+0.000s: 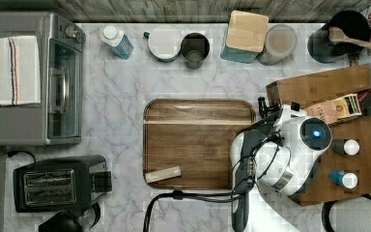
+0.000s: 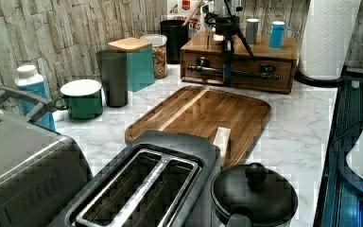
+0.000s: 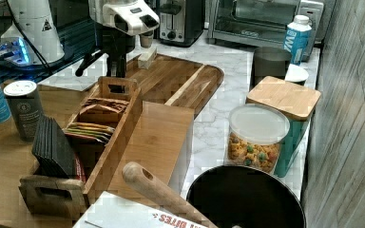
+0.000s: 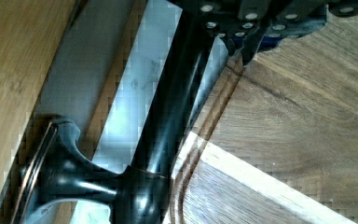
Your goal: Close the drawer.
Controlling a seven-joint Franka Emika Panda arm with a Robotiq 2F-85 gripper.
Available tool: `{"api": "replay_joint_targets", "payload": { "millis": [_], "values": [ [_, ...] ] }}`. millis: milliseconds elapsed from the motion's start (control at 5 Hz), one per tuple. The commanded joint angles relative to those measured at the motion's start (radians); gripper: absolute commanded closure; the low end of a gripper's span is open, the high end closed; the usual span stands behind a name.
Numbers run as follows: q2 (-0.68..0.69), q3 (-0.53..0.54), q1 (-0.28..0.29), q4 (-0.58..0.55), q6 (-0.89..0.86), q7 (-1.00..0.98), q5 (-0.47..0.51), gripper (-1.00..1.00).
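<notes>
We see a dark wooden serving tray [image 2: 203, 113] lying just in front of the gripper [image 2: 227, 66]. A small pale block [image 2: 221, 138], perhaps butter, rests on the tray's end farthest from the gripper. Past that end stands a toaster [image 2: 142, 184]. Just behind the gripper, a grey bottle [image 2: 252, 30] and a blue bottle [image 2: 277, 34] stand upright. Well apart from it are a dark cup [image 2: 113, 75] and a green mug [image 2: 81, 99].

Top view straight down over the counter, left and right views low from opposite ends, sharing the serving tray [image 2: 203, 116], wrist view close-up.
</notes>
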Motion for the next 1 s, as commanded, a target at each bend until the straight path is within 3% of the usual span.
{"api": "replay_joint_targets", "payload": {
  "millis": [200,1000],
  "values": [
    [0.043,-0.106,-0.1,0.301,0.204,-0.053,-0.019,1.0],
    [0.044,-0.12,-0.087,0.301,0.204,-0.058,-0.013,1.0]
  ]
}}
